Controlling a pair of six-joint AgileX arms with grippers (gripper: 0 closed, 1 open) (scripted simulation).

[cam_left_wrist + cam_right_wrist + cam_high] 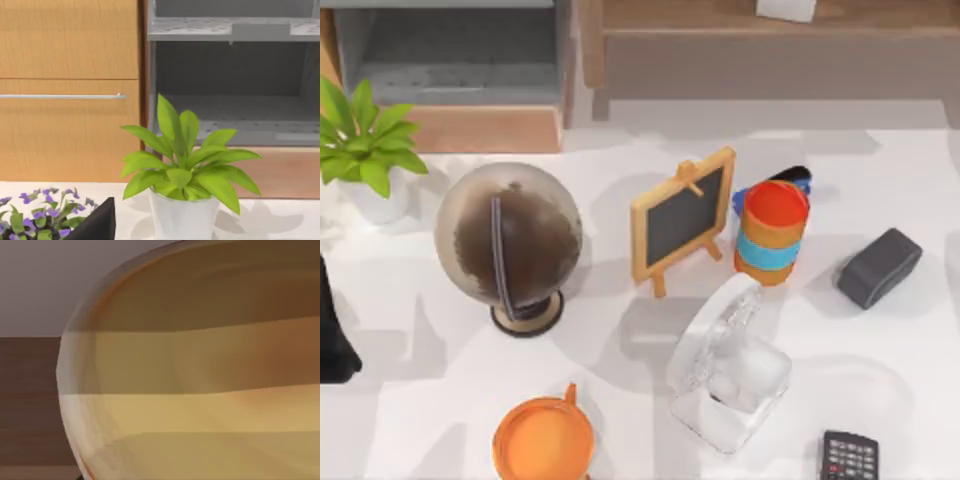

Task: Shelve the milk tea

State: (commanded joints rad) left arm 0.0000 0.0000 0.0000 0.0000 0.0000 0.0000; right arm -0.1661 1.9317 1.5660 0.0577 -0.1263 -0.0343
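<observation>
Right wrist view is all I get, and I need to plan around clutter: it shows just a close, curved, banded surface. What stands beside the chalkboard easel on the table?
Observer: In the top view, an orange can with a blue band stands upright just right of a small chalkboard easel.
Operator: And on its other side?
Observer: A dark grey block lies to its right, apart from it.
Operator: Where could the milk tea be shelved?
Observer: The left wrist view shows an open grey cabinet with a shelf board across it, behind a potted plant.
</observation>
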